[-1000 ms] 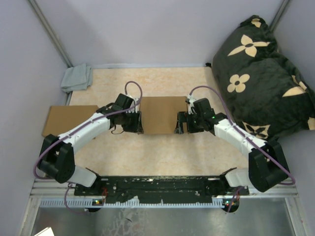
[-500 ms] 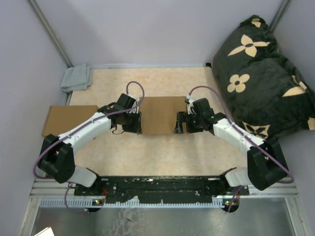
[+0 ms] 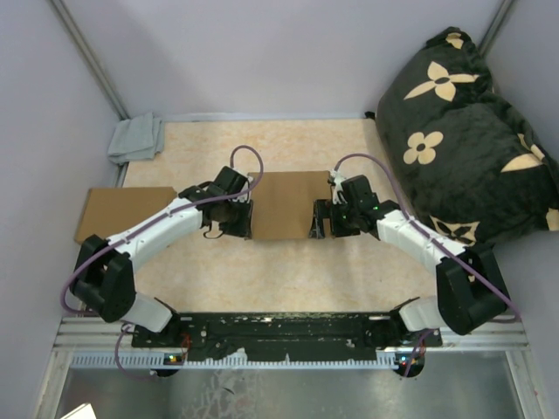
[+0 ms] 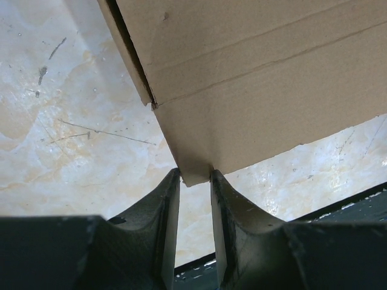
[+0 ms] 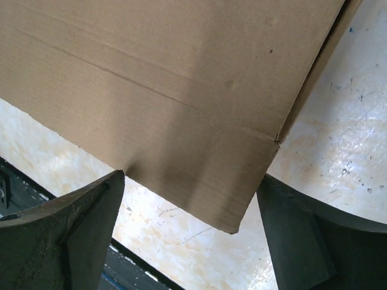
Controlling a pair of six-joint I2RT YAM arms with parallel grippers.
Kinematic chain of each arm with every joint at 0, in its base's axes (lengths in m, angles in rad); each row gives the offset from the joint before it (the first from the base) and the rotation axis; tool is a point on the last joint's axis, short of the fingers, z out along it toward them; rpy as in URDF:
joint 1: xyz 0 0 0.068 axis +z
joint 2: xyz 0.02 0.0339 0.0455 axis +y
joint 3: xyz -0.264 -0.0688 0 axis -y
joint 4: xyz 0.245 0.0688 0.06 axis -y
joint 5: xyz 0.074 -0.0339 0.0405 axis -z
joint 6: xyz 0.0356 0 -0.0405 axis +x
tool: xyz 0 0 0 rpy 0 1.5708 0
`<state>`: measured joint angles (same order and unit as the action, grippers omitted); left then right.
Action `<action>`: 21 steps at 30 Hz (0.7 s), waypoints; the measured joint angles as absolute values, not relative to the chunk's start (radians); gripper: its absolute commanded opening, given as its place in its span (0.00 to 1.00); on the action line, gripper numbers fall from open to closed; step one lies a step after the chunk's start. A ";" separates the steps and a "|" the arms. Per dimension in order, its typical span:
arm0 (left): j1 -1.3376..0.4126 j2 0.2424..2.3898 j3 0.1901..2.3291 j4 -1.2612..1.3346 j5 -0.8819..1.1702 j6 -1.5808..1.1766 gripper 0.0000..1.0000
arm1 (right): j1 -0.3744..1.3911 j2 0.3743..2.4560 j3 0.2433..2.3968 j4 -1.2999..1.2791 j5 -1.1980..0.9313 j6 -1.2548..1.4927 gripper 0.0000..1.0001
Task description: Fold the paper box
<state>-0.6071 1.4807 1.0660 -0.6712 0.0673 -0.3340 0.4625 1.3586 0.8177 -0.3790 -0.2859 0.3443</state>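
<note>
The paper box point(image 3: 283, 202) is plain brown cardboard, lying as a shallow closed rectangle in the middle of the table. My left gripper point(image 3: 247, 223) is at its near left corner. In the left wrist view the fingers point(image 4: 166, 205) stand narrow, with the corner of the box point(image 4: 260, 78) pinched between their tips at the left gripper point(image 4: 195, 176). My right gripper point(image 3: 316, 223) is at the near right corner. In the right wrist view the right gripper point(image 5: 190, 178) is wide open, and the corner of the box point(image 5: 151, 72) hangs between the jaws, touching both.
A second flat brown cardboard piece point(image 3: 122, 209) lies at the left table edge, under the left arm. A small grey cloth point(image 3: 137, 138) sits at the back left corner. A black cushion with tan flowers point(image 3: 463, 131) fills the right side. Grey walls enclose the table.
The left gripper has shifted slightly right, toward the box's near left corner. The right gripper and the box have barely moved.
</note>
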 measured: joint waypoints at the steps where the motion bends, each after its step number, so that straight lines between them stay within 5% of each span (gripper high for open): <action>1: -0.607 1.482 1.066 -0.672 0.066 -0.334 0.32 | 0.463 1.360 0.818 -0.379 -0.286 0.344 0.90; 21: -0.616 1.501 1.062 -0.661 0.054 -0.340 0.38 | 0.463 1.384 0.817 -0.365 -0.300 0.344 0.89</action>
<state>-0.6155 1.5005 1.0622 -0.6609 0.0544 -0.3397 0.4625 1.3842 0.8173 -0.3649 -0.3000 0.3443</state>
